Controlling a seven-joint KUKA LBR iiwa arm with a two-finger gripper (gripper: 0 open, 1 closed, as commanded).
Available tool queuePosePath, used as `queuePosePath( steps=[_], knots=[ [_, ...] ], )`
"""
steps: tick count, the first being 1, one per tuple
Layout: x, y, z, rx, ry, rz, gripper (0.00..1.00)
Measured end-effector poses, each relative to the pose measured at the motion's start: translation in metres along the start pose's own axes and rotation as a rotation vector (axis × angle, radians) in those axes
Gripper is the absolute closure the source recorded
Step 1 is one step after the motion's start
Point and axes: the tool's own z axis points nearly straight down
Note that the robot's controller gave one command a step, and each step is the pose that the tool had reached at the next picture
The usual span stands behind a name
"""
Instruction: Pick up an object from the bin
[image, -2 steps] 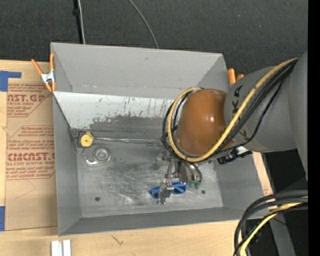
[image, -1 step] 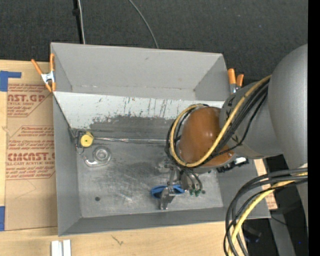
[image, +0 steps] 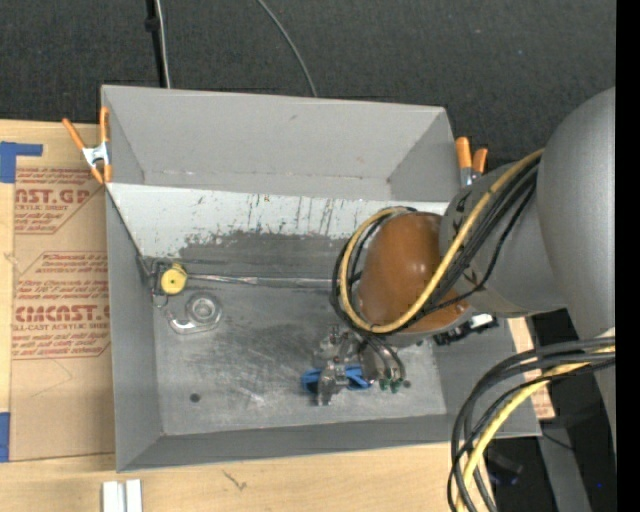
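My gripper (image: 343, 358) reaches down under the orange wrist cover into the bin's front right part. Right beneath it, on the floor, lies a small blue thing (image: 322, 381) with a dark middle; the gripper's lower end overlaps it. Just to the right sits a tiny green piece (image: 396, 383). The gripper's body hides how it meets the blue thing.
At the bin's left, a small yellow disc (image: 173, 281) rests near the back wall's foot, and a clear round ring (image: 196, 311) lies just in front of it. The arm and its cables cover the bin's right side.
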Motion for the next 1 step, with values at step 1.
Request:
queuePosePath(
  steps=[1],
  knots=[
    [0.0084,-0.0175,-0.1302,0.001,-0.005,0.034,1.00]
  ],
)
